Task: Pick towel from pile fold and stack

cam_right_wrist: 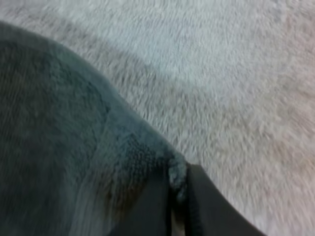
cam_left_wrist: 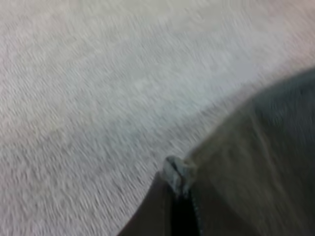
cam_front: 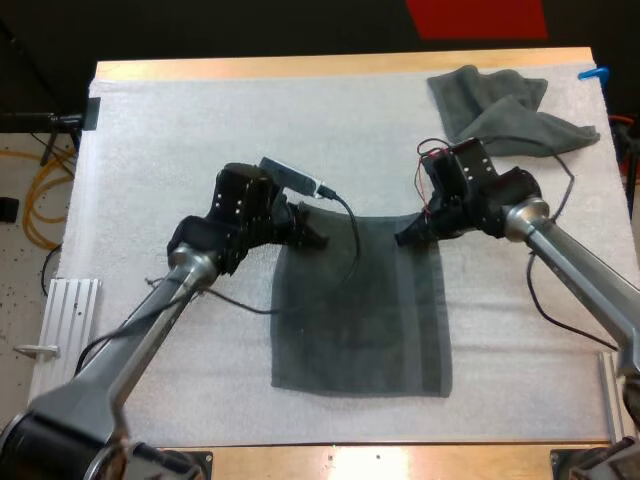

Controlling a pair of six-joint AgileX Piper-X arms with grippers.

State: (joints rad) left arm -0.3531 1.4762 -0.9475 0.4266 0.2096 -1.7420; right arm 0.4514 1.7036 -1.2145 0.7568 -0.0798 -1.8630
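- The flat towel (cam_front: 360, 310) is held spread out over the middle of the white mat (cam_front: 150, 150).
- The left gripper (cam_front: 318, 240) pinches its far left corner.
- The right gripper (cam_front: 405, 237) pinches its far right corner.
- A crumpled towel (cam_front: 500, 110) sits at the mat's far right.

The spread towel (cam_front: 360, 310) is held up by its far edge over the middle of the mat (cam_front: 150, 150); the crumpled towel (cam_front: 500, 105) lies behind it, far right.

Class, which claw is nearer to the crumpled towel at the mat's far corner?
Right. The right claw pinches the far right corner of the flat towel, on the side of the crumpled towel; the left claw pinches the far left corner, farther off.
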